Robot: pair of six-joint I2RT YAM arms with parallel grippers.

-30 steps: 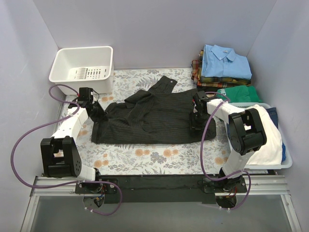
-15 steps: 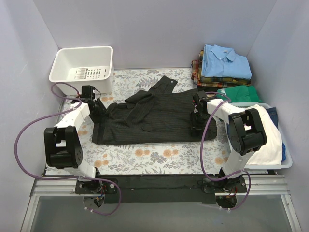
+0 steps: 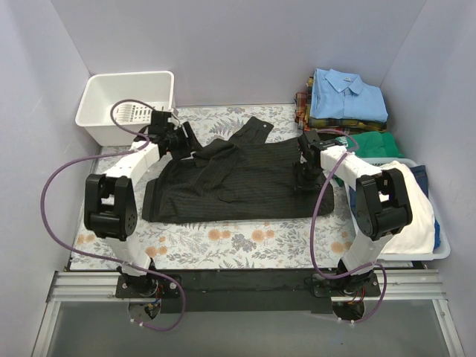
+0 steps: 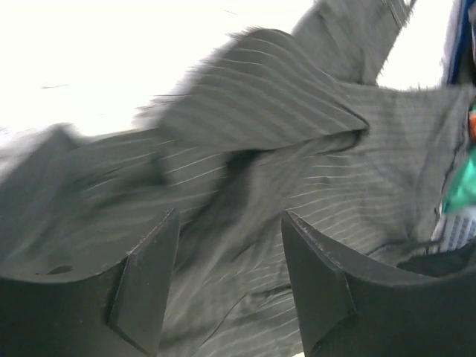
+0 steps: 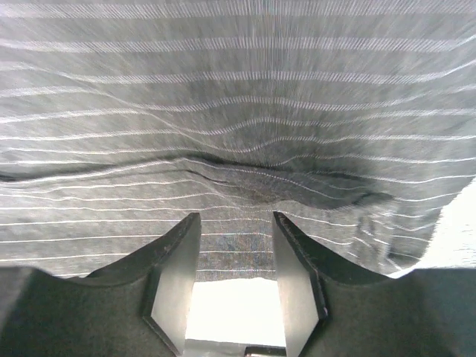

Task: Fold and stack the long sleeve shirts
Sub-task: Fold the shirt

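Note:
A black pinstriped long sleeve shirt (image 3: pixel 238 178) lies spread on the floral table, with one sleeve bunched across its upper part. My left gripper (image 3: pixel 178 138) hovers over the shirt's back left corner. In the left wrist view the left gripper (image 4: pixel 230 216) is open over rumpled striped cloth (image 4: pixel 260 97) and holds nothing. My right gripper (image 3: pixel 306 162) is at the shirt's right edge. In the right wrist view the right gripper (image 5: pixel 236 216) is open, and the shirt's hem (image 5: pixel 238 245) lies between its fingers. Folded shirts are stacked at the back right, light blue (image 3: pixel 348 95) on top of plaid (image 3: pixel 303 104).
A white basket (image 3: pixel 130 104) stands at the back left, close behind the left gripper. A green cloth (image 3: pixel 368 143) lies below the stack. A bin (image 3: pixel 439 249) with white cloth (image 3: pixel 409 208) sits along the right side. Grey walls enclose the table.
My left gripper opened, left the shirt's left edge and swung back and right toward the basket. My right gripper shifted slightly back and opened a little wider.

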